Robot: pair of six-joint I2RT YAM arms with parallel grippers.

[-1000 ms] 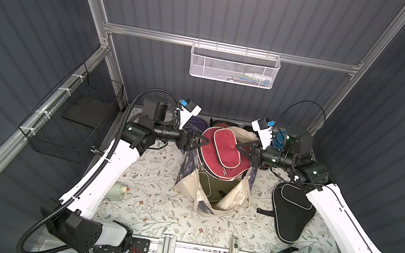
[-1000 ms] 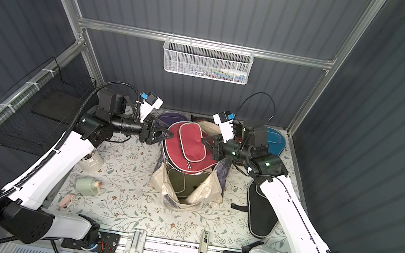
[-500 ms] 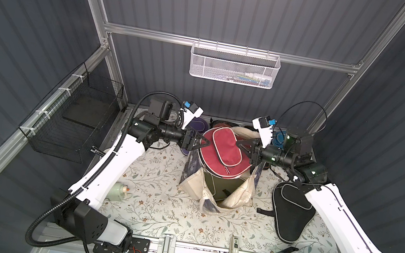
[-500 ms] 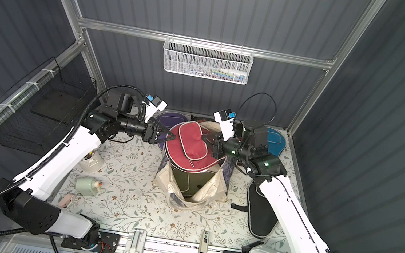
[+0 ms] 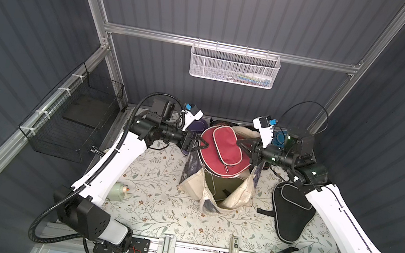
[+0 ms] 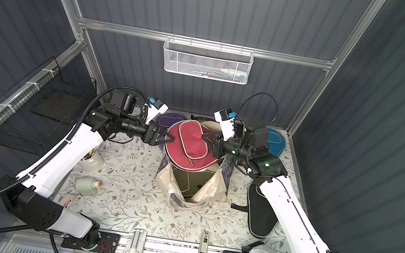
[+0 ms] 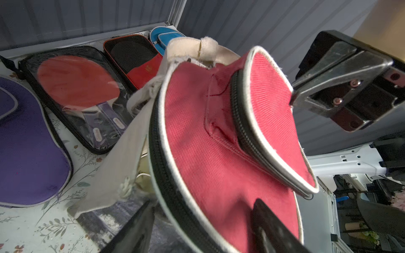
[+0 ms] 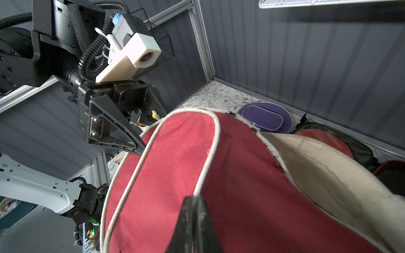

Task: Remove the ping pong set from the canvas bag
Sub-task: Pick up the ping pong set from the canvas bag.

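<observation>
The maroon paddle cover [image 5: 220,147] is pinched by the right fingers [image 8: 192,219] above the canvas bag [image 5: 189,184]. The left fingers [image 7: 267,225] are spread, seemingly straddling its opposite rim. That rim should be clamped squarely before lifting.

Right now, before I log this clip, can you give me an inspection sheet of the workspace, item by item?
Surface: floral tablecloth, flat, partly covered.
Job's things: maroon cover held up at the canvas bag mouth; olive cover inside the bag; black cover, purple cover, blue cover and red-and-black case lie on the cloth outside it.
Clutter: pale green bottle on its side; white cup beside the left arm.
Grippers: right gripper shut on the maroon cover; left gripper open, jaws straddling its opposite edge.
Cables: black conduit along the left arm; thin cable loop above the right arm.
Surroundings: white mesh basket on the rear rail; black wire basket on the side wall.
</observation>
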